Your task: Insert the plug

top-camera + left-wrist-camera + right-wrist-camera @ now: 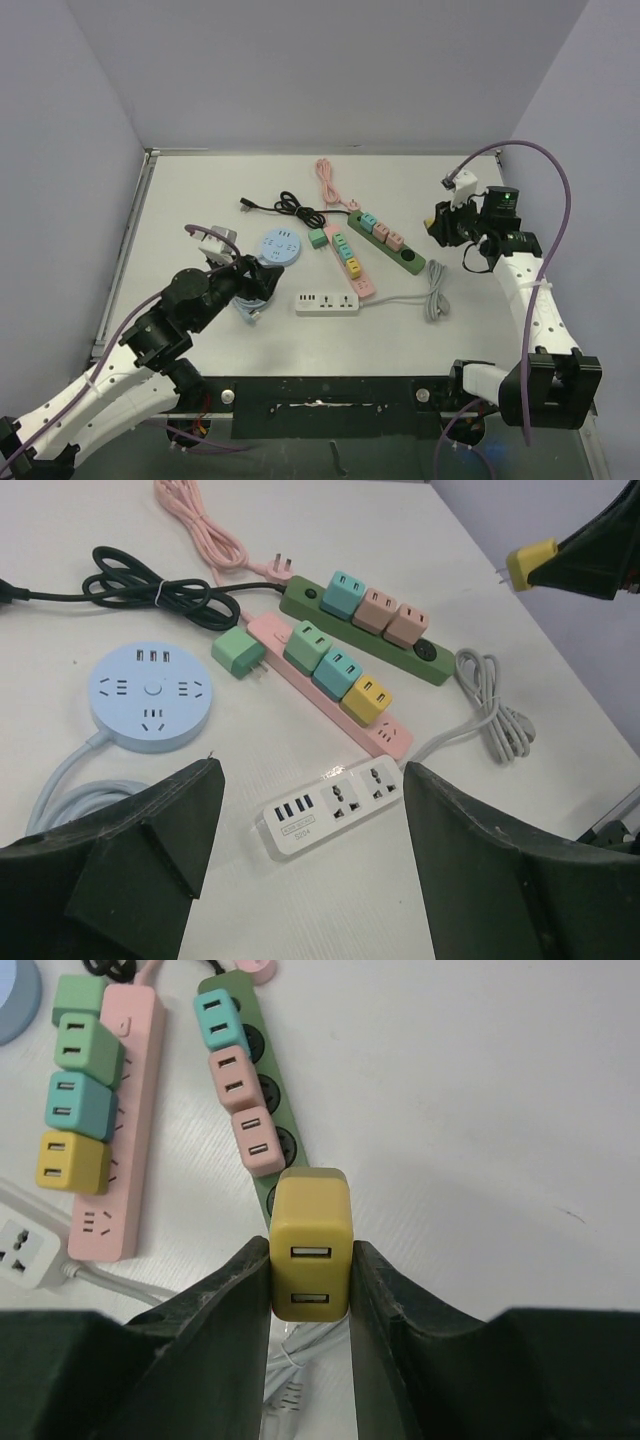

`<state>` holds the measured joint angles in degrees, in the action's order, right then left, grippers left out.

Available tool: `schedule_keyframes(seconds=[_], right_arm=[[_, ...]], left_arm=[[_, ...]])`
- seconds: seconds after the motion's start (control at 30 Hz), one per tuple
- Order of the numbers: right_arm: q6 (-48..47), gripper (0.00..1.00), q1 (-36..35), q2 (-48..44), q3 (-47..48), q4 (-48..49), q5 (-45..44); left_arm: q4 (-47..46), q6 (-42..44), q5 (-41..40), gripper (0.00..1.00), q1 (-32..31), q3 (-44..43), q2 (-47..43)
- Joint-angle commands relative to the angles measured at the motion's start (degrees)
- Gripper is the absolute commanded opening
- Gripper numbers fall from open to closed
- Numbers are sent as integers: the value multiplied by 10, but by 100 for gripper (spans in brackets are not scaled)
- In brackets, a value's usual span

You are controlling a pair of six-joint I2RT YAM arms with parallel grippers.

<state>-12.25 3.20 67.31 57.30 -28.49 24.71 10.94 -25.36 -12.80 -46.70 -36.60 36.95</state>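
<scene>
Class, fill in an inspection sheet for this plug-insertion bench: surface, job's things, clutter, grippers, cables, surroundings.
Surface: pale table, matte.
Job's things: yellow plug held off the table; green strip carries three plugs; pink strip carries three, with its end sockets free.
Clutter: loose green plug, round blue socket, white strip.
Grippers: left gripper open and empty; right gripper shut on the yellow plug.
Cables: black coil, pink coil and grey coil lie on the table; purple leads loop off the arms.
Surroundings: plain walls; nothing else seen.
</scene>
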Motion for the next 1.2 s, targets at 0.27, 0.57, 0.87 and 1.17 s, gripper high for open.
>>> schedule_keyframes(seconds=[0.27, 0.57, 0.87, 1.17], right_arm=[[-127, 0, 2, 69, 24, -48, 110], [-164, 0, -16, 148, 41, -67, 70], [-195, 0, -61, 217, 94, -116, -12], [-206, 0, -72, 261, 118, -138, -19]], left_arm=[[9, -1, -12, 72, 3, 16, -50], [14, 6, -14, 72, 3, 15, -42], [14, 8, -19, 72, 3, 17, -36], [10, 8, -14, 72, 3, 19, -31]])
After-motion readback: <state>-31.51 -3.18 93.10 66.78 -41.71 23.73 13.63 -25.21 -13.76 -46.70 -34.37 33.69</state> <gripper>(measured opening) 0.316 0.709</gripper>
